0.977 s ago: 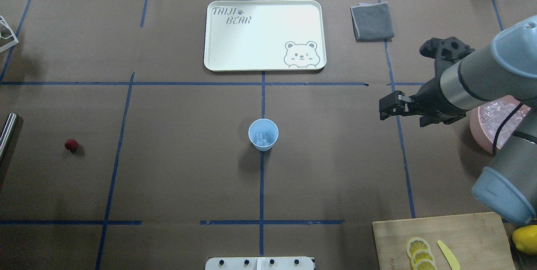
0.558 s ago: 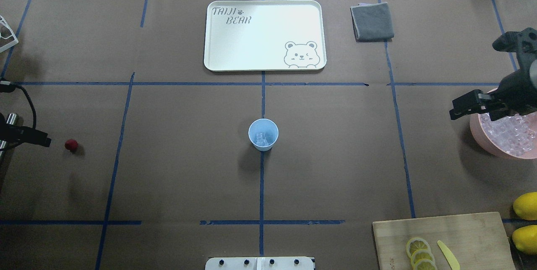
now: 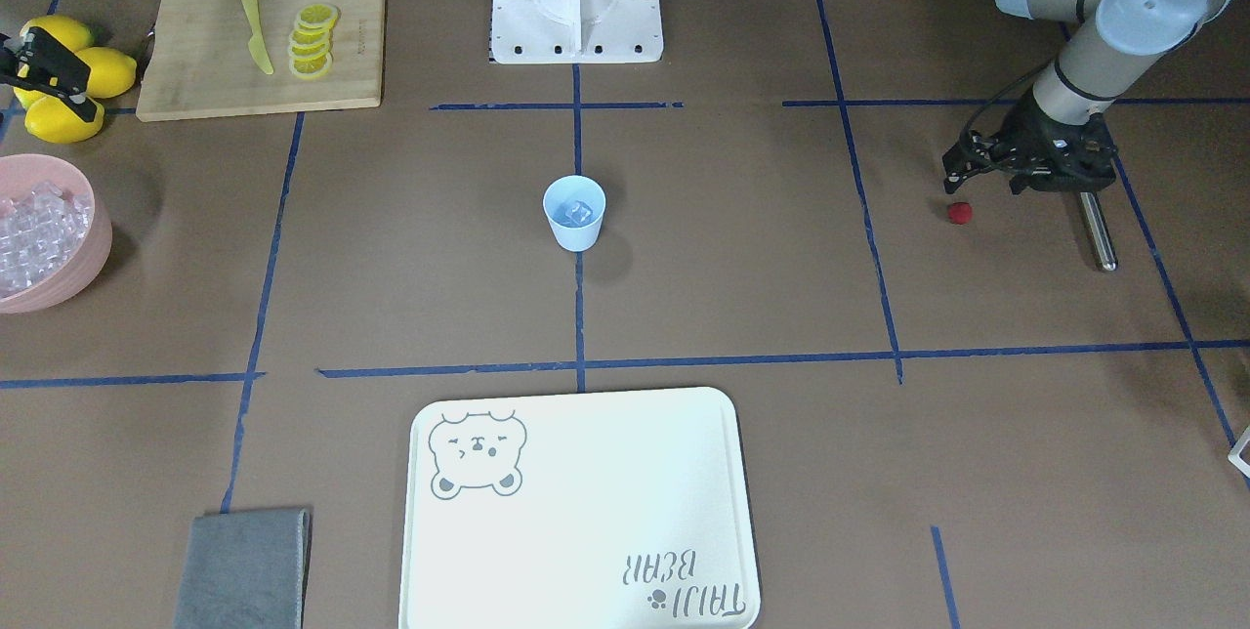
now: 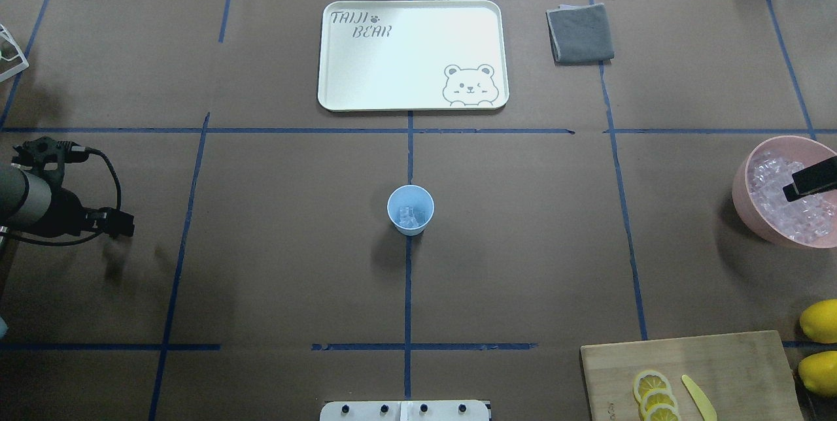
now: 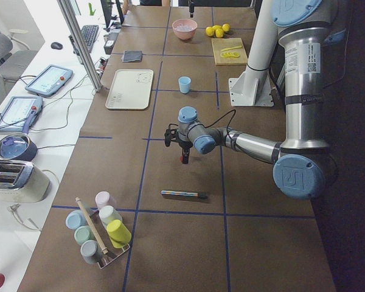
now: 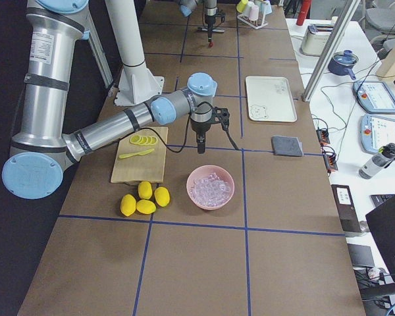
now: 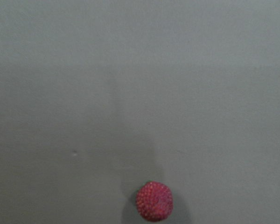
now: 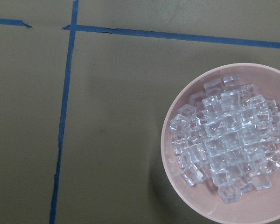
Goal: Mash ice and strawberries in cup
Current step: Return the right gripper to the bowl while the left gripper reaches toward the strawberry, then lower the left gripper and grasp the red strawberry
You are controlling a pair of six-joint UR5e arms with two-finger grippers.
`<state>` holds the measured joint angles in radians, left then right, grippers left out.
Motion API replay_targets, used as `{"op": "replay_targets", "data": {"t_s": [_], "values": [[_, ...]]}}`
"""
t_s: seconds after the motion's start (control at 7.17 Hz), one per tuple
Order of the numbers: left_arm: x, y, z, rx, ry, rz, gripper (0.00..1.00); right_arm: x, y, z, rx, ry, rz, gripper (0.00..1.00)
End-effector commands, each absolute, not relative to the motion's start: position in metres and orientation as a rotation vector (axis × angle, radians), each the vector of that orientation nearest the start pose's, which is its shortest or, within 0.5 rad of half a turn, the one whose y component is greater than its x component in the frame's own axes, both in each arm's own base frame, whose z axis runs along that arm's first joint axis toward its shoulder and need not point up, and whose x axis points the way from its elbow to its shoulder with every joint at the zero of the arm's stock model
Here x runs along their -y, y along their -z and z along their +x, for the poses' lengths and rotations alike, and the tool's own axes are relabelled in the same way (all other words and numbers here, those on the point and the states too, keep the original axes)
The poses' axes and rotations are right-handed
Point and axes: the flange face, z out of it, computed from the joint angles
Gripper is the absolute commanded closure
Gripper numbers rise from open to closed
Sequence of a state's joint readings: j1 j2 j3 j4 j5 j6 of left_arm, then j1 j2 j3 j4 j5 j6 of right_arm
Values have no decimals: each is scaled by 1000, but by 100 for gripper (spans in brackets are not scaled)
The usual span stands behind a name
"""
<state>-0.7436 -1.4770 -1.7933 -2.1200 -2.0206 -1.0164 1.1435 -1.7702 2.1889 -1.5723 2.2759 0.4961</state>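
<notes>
Hovering left gripper (image 4: pixel 126 225) apparently above strawberry (image 3: pixel 961 212) at cup's (image 4: pixel 410 210) nine o'clock, right gripper (image 4: pixel 794 191) over pink bowl (image 4: pixel 741 193); cannot tell either's jaw width.

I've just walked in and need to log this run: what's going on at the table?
The left hand hovers over the strawberry, which lies on the table, ungripped. The right hand hangs near the pink bowl of ice cubes. The blue cup at the centre holds some ice, no berry.
</notes>
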Motion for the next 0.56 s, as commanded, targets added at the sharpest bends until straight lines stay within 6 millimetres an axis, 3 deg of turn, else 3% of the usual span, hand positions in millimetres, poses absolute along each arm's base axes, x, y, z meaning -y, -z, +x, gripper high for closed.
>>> {"op": "replay_targets", "data": {"t_s": [0.0, 0.42], "values": [[390, -547, 305, -775, 26, 66, 0, 388, -452, -99, 796, 85, 49, 0], [395, -544, 310, -778, 22, 72, 0, 388, -449, -94, 798, 76, 61, 0]]}}
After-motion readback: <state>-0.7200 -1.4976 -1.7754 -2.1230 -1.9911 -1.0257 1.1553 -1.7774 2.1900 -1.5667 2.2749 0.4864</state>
